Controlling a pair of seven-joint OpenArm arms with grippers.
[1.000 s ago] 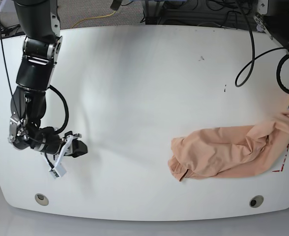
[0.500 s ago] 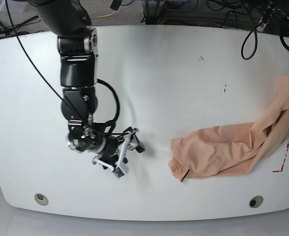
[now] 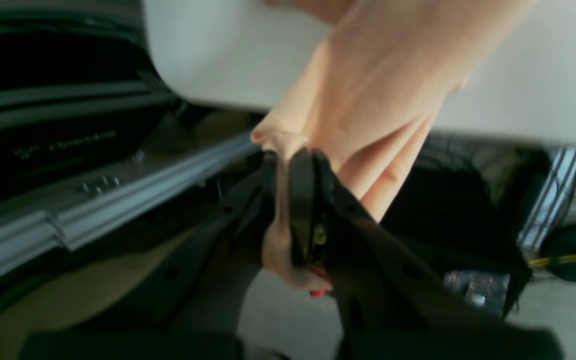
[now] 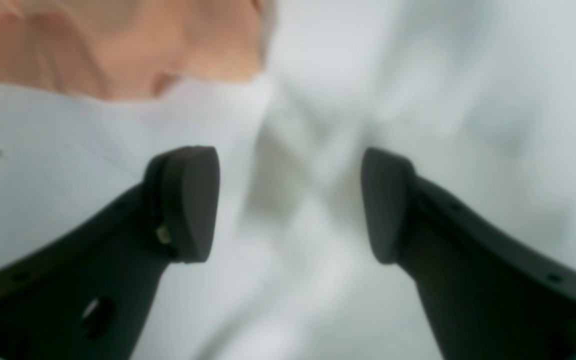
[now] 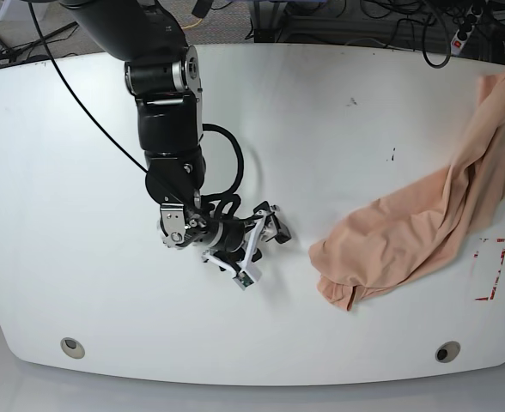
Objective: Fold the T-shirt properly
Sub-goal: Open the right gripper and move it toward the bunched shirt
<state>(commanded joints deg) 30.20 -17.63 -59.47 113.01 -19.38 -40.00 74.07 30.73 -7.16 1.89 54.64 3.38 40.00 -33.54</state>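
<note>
The T-shirt (image 5: 407, 245) lies as a long, bunched band across the right part of the white surface (image 5: 321, 129) in the base view. Its long axis runs diagonally, from a crumpled lower end near the front edge up to the far right corner, where the cloth leaves the surface and rises out of frame. That raised end is pinched in the left end effector (image 3: 293, 200): the left wrist view shows its 2 jaws closed tight on a gathered fold of peach cloth, held out beyond the surface edge over the dark equipment below.

The right end effector (image 5: 257, 245) hangs low over bare surface near the middle, its jaws spread wide and empty. From it, the nearest part of the shirt is the crumpled lower end, close by toward the base view's right. The right wrist view agrees: the open fingertips (image 4: 188, 200) frame blank white surface, with a corner of peach cloth (image 4: 118, 50) ahead and off to one side, not yet between them.

So the right arm is judged the nearer one for taking that free end. Between the 2 there is only clear surface. Red tape marks (image 5: 491, 275) sit near the right edge, just beside the shirt.
</note>
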